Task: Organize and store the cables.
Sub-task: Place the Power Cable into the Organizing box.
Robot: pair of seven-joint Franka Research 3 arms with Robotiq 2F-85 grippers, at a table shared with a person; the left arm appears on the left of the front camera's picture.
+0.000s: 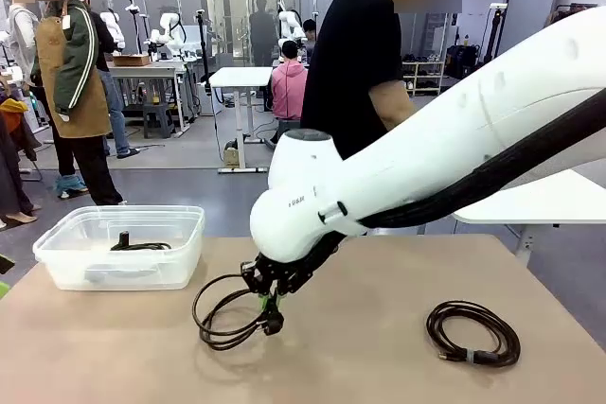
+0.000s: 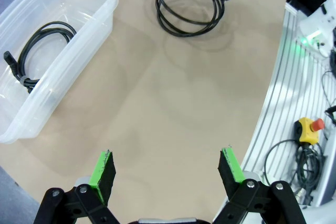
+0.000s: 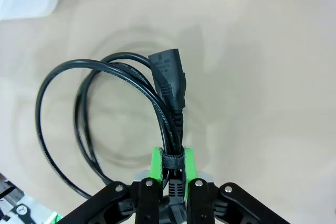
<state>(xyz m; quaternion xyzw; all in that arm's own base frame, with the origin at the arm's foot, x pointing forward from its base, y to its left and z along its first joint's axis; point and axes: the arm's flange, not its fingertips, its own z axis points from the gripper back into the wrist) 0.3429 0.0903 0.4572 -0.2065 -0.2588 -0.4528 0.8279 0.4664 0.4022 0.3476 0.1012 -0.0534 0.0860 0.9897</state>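
Observation:
My right gripper (image 1: 272, 307) is shut on a black coiled cable (image 1: 222, 314) at its bound section, holding it just above the tan table (image 1: 360, 366). In the right wrist view the green pads (image 3: 157, 163) pinch the cable (image 3: 105, 103) below its black plug (image 3: 169, 74). A second coiled cable (image 1: 473, 332) lies on the table at the right. A third cable (image 1: 140, 244) lies in the clear plastic bin (image 1: 66, 267) at the left. My left gripper (image 2: 168, 169) hangs open over bare table, with the bin (image 2: 79, 40) and its cable (image 2: 39, 51) off to one side.
A person in a black shirt (image 1: 355, 54) stands at the far edge of the table. The table's metal edge rail (image 2: 294, 108) and a yellow emergency stop button (image 2: 310, 129) lie beside the left gripper. A white table (image 1: 540, 201) stands at the right.

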